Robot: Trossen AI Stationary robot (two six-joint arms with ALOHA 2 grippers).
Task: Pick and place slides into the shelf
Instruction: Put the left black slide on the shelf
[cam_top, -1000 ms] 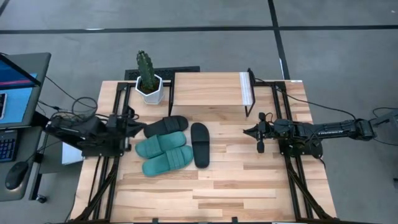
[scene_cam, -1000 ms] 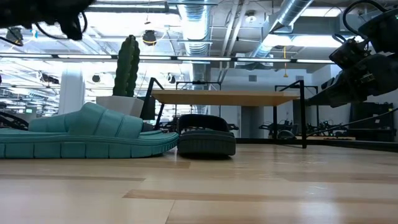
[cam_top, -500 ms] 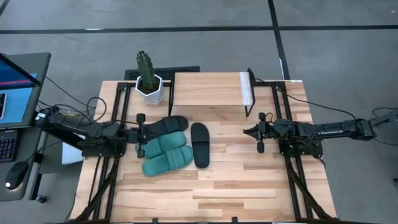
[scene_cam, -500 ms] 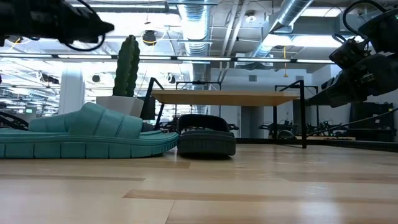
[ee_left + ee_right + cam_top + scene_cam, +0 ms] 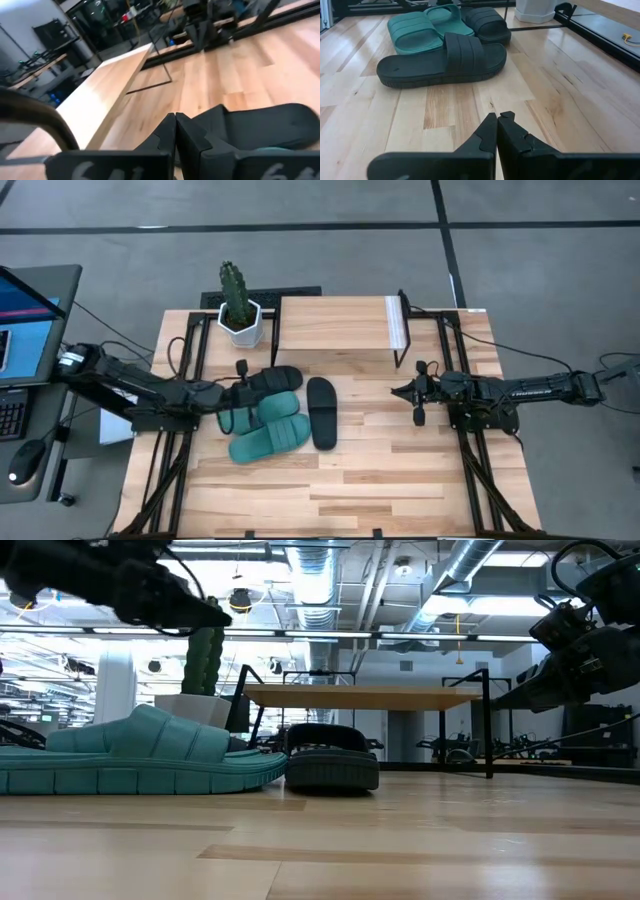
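Potted cactus [image 5: 238, 305] on wooden table [image 5: 380, 470]; monitor [image 5: 25, 325] at left.

black slides [image 5: 321, 412], teal slides [image 5: 268, 437]

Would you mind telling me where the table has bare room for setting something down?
The near half of the table is bare, as is the strip between the black slide and right gripper. It is crowded around the slides, where the left gripper hovers.

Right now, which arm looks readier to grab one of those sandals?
The left. Its gripper is right over the slides, fingers together, while the right gripper waits well clear of them, also closed.
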